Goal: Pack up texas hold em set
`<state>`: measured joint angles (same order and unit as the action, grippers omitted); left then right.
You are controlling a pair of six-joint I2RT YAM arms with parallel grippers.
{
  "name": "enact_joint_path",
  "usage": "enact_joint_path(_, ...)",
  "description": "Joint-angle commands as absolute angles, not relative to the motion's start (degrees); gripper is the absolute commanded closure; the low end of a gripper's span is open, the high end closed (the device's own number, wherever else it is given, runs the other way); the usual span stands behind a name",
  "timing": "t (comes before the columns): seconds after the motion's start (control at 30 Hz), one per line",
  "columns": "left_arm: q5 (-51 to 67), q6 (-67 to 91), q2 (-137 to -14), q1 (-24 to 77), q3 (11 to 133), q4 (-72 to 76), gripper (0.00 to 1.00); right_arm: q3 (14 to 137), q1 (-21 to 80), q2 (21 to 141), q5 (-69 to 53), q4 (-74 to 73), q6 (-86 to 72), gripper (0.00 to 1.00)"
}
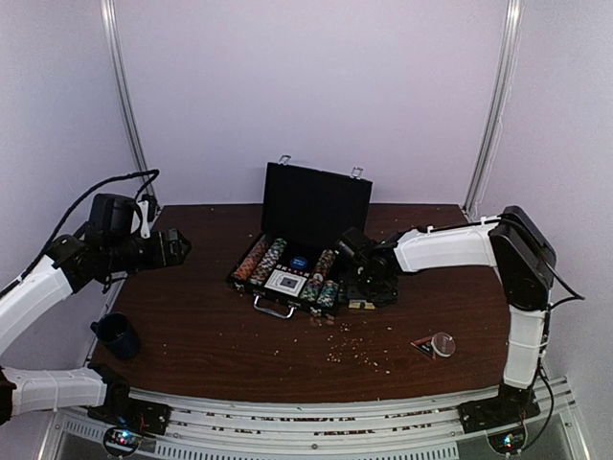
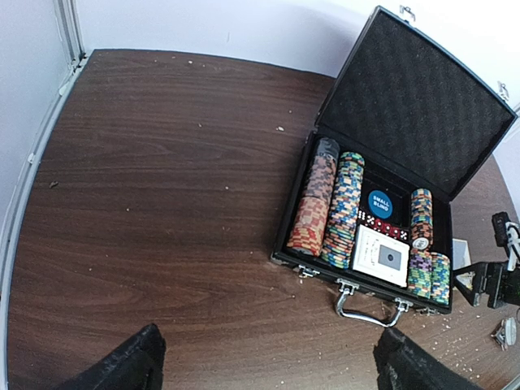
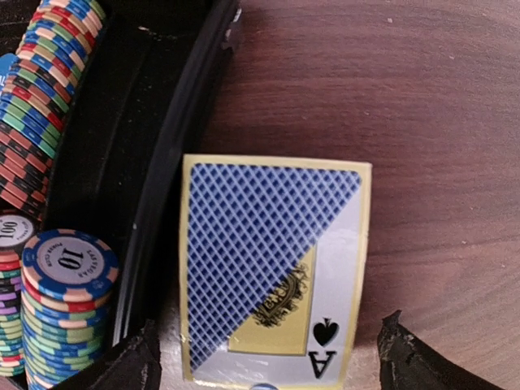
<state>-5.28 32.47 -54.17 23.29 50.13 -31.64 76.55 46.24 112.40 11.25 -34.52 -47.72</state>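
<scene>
One card deck box, blue-backed with an ace of spades at its corner, lies flat on the desk squarely between the right jaws. They stand wide apart, a fingertip on either side, neither visibly touching the box. The box sits just outside the wall of the black case, apparently not yet packed. The straddling pose suggests a pinch across its narrow width is being lined up.

Inside the case, beyond the wall on those jaws' left, rows of multicoloured chips lie on edge in their troughs. A pale flat box, red dice and a blue round button fill the middle bay. The lid stands propped at the back, which leaves the tray reachable from above.

The left jaws, equally spread and holding nothing, hang over bare wood with the case ahead and to their right, likely parked clear to give the other arm room. Well behind the right jaws, toward the robot, a clear round disc and a small dark item beside it lie on the desk, seemingly not yet collected. A dark blue mug stands far behind the left jaws, apart from the set. Crumbs speckle the wood before the case's handle.
</scene>
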Motion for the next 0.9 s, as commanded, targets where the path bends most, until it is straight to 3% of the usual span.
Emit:
enact_joint_path(0.0, -4.9, 32.0, -54.3, 22.9, 50.8, -30.7, 0.07, 79.8, 46.0, 115.2, 11.4, -35.0, -46.0, 0.11)
enact_joint_path(0.3, -5.3, 31.8, -54.3, 22.9, 50.7, -30.6, 0.07, 78.3, 45.6, 116.1, 12.4, -35.4, -46.6, 0.19)
enact_joint_path(0.6, -5.1, 31.4, -55.2, 22.9, 51.2, -30.5, 0.07, 75.1, 44.8, 114.3, 12.0, -34.3, -44.8, 0.37)
enact_joint_path(0.87, 0.3, 30.5, -58.4, 22.9, 53.6, -27.9, 0.07, 70.2, 44.7, 104.7, 13.3, -35.8, -38.4, 0.45)
